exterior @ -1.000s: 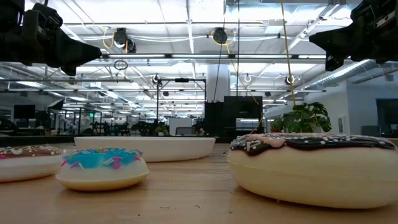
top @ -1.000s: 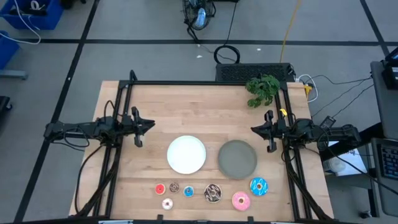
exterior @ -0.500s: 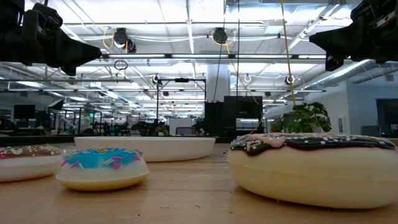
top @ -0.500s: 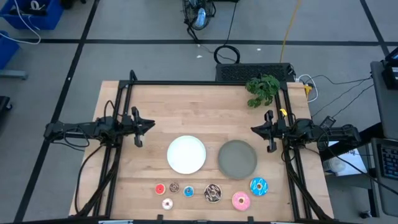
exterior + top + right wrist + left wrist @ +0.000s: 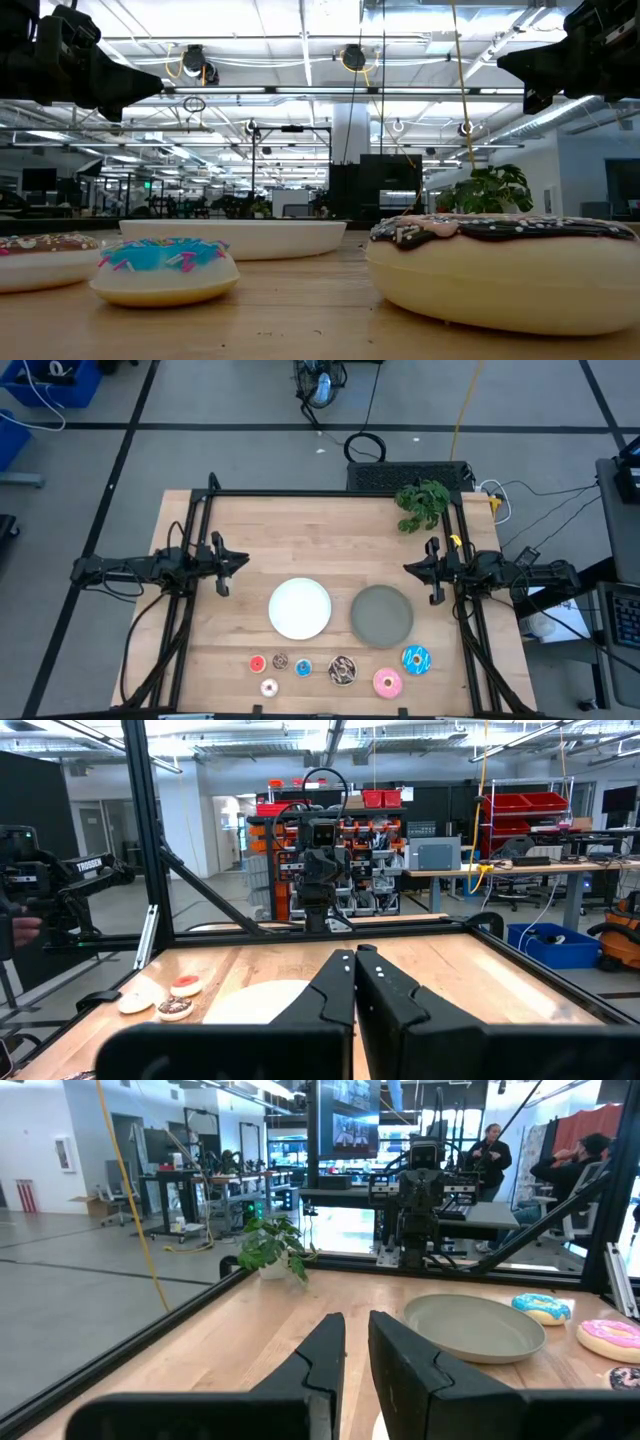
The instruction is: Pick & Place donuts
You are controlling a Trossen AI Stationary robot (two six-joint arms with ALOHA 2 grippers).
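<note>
Seven toy donuts lie flat in a loose row by the table's near edge in the high view. They are red (image 5: 257,664), brown (image 5: 280,659), small blue (image 5: 303,667), pale pink (image 5: 268,687), chocolate-drizzled (image 5: 342,671), pink (image 5: 388,682) and blue sprinkled (image 5: 416,659). The low view shows the chocolate-drizzled donut (image 5: 500,265) and the small blue one (image 5: 165,268) close up. My left gripper (image 5: 236,562) hovers slightly open over the table's left side, and my right gripper (image 5: 410,568) hovers shut over the right side. Both are far from the donuts, fingers pointing at each other.
A white round plate (image 5: 300,608) and a grey round plate (image 5: 381,614) sit mid-table, just beyond the donut row. A green plant (image 5: 422,503) stands at the far right corner. A black frame (image 5: 330,493) borders the table. People stand in the room behind (image 5: 490,1152).
</note>
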